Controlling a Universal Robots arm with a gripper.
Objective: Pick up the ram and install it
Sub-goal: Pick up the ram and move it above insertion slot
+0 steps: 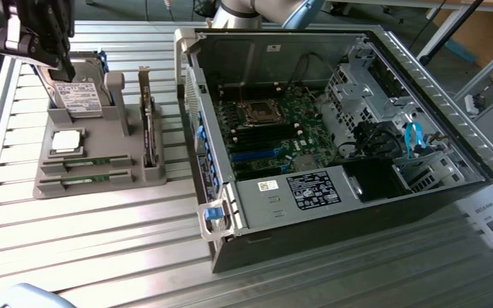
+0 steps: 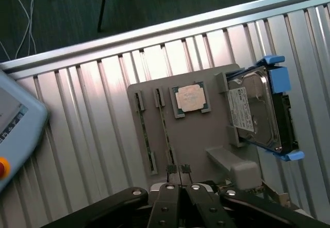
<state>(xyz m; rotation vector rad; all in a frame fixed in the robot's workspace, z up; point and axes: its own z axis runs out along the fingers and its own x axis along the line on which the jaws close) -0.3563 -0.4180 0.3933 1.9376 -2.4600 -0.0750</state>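
Two rams, thin green sticks, lie side by side in slots of the grey holder [image 1: 135, 174]: one ram [image 1: 87, 162] and the second ram [image 1: 87, 177]. In the wrist view they appear edge-on as ram [image 2: 145, 137] and ram [image 2: 164, 130]. My gripper [image 1: 63, 67] hangs above the holder's ram end, away from the hard drive [image 1: 80, 96]. Its fingers [image 2: 178, 170] are shut with nothing between them, hovering over the holder [image 2: 206, 135] close to the end of one stick.
The holder also carries a square silver processor [image 2: 191, 98], the hard drive [image 2: 255, 112] in blue rails and an upright dark expansion card [image 1: 149, 125]. The open computer case [image 1: 332, 192] with its motherboard [image 1: 268, 128] fills the exterior view's right. A pendant [image 2: 15, 130] lies on the table.
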